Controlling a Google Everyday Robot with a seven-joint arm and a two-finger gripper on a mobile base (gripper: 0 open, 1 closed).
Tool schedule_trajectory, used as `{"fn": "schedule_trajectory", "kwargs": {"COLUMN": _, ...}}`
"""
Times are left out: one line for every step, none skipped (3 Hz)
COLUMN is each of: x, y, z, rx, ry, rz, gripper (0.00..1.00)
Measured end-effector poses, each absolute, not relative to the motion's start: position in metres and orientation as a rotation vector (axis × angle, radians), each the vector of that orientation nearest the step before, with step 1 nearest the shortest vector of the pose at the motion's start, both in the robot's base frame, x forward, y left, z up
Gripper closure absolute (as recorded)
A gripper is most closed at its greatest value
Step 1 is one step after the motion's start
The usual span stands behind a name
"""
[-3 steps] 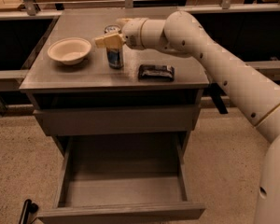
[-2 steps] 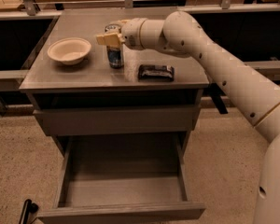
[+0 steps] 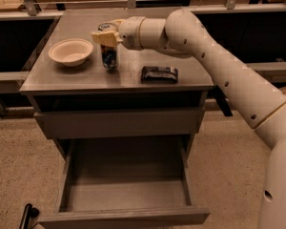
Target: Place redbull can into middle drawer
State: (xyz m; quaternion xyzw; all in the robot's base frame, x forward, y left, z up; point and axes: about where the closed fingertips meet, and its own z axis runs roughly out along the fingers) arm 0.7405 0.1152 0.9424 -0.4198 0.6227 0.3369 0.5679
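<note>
The redbull can (image 3: 109, 57), blue and silver, stands upright on the cabinet top, just right of the bowl. My gripper (image 3: 106, 36) reaches in from the right and its yellowish fingers (image 3: 103, 37) are closed around the can's upper part, near the silver top. The can's base is at, or barely above, the cabinet top. The middle drawer (image 3: 128, 194) is pulled wide open below and in front of the cabinet, and nothing lies in it. It sits well below the can.
A cream bowl (image 3: 70, 52) sits at the left of the cabinet top (image 3: 52, 82). A flat dark snack packet (image 3: 159, 74) lies to the right of the can. The closed grey drawer front (image 3: 119, 123) is above the open drawer. My arm (image 3: 229, 75) spans the right side.
My gripper and the can have shifted a little to the left, closer to the bowl. The bowl, the packet and the drawer have not moved.
</note>
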Motion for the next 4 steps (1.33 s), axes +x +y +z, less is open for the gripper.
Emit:
{"fn": "schedule_trajectory", "kwargs": {"x": 0.696, "y": 0.135, "z": 0.96, "rx": -1.054, "ry": 1.373, "rz": 0.894, "gripper": 1.0}}
{"fn": "schedule_trajectory", "kwargs": {"x": 0.617, "y": 0.146, "z": 0.905, "rx": -1.185, "ry": 1.448, "rz": 0.97, "gripper": 1.0}}
{"fn": "schedule_trajectory", "kwargs": {"x": 0.617, "y": 0.146, "z": 0.912, "rx": -1.185, "ry": 1.448, "rz": 0.97, "gripper": 1.0}}
{"fn": "schedule_trajectory", "kwargs": {"x": 0.617, "y": 0.146, "z": 0.913, "rx": -1.185, "ry": 1.448, "rz": 0.97, "gripper": 1.0}}
